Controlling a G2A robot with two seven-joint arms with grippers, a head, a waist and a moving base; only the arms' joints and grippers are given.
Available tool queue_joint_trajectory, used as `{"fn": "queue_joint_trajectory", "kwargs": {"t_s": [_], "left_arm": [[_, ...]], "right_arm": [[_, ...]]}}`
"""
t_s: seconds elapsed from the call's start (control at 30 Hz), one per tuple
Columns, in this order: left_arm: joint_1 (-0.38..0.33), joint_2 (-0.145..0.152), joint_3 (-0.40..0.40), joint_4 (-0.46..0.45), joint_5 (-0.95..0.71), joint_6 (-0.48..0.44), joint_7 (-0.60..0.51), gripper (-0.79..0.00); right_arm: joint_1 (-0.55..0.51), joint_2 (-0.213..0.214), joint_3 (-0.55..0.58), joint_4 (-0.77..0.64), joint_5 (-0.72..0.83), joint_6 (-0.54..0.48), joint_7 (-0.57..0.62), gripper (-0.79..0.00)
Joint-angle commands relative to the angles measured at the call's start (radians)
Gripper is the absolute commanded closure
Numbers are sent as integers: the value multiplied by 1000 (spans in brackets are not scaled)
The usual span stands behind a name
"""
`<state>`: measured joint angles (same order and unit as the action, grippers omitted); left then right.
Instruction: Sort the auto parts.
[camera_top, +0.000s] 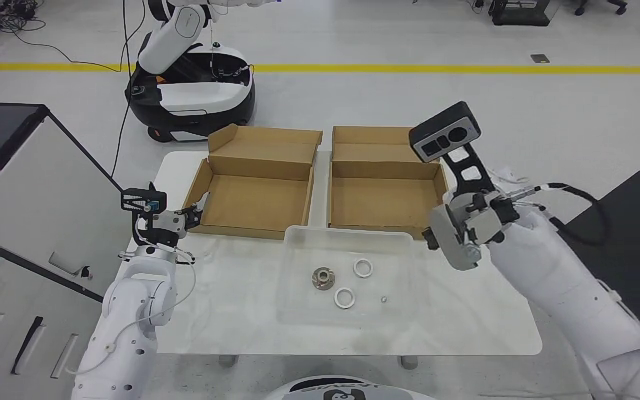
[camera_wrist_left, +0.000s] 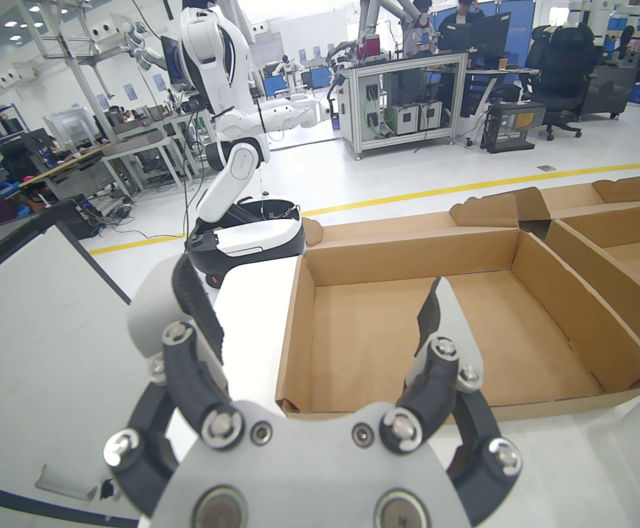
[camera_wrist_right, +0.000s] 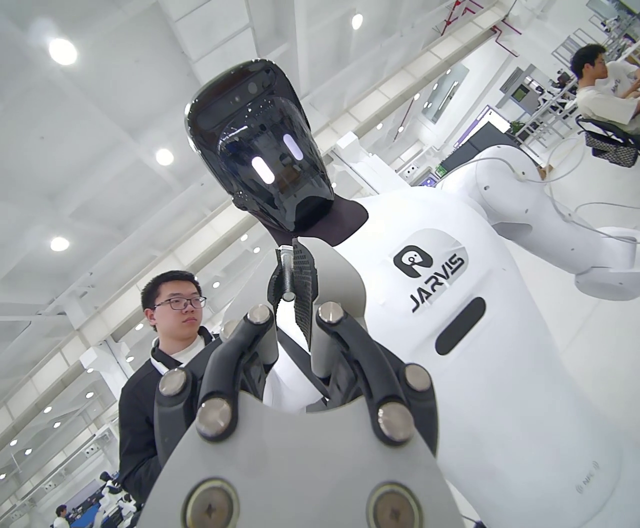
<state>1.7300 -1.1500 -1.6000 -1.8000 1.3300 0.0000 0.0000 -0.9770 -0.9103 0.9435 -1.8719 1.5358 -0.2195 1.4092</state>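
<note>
Right hand (camera_wrist_right: 292, 272) was clamped on a bolt (camera_wrist_right: 286, 274), threaded shank pinched between the two fingers. The hand was raised, with its fingertips turned toward the robot's head.

Step, as judged: part picked and lifted, presented for a look before it goes to a box.

The clear tray (camera_top: 300, 300) lay below and just inboard of the right hand on the tabletop (camera_top: 230, 300). It held a hub (camera_top: 322, 277), two rings (camera_top: 364, 267) and a speck too small to identify. The right box (camera_top: 385, 195) sat just beyond the right hand.

Left hand (camera_wrist_left: 312, 305) was wide open with nothing between its fingers. It hovered at the near outer corner of the left box (camera_wrist_left: 400, 320).

Next move, as judged: roll the right wrist down, carry the bolt over one box and let go low over its floor. Which box could not be told.
</note>
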Motion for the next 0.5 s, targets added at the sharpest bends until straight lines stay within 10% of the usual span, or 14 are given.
{"fn": "queue_joint_trajectory", "kwargs": {"t_s": [0.0, 0.47], "left_arm": [[0, 0, 0, 0, 0, 0, 0, -785], [0, 0, 0, 0, 0, 0, 0, -785]], "right_arm": [[0, 0, 1, 0, -1, 0, 1, 0], [-24, -13, 11, -23, -81, 32, -146, 0]]}}
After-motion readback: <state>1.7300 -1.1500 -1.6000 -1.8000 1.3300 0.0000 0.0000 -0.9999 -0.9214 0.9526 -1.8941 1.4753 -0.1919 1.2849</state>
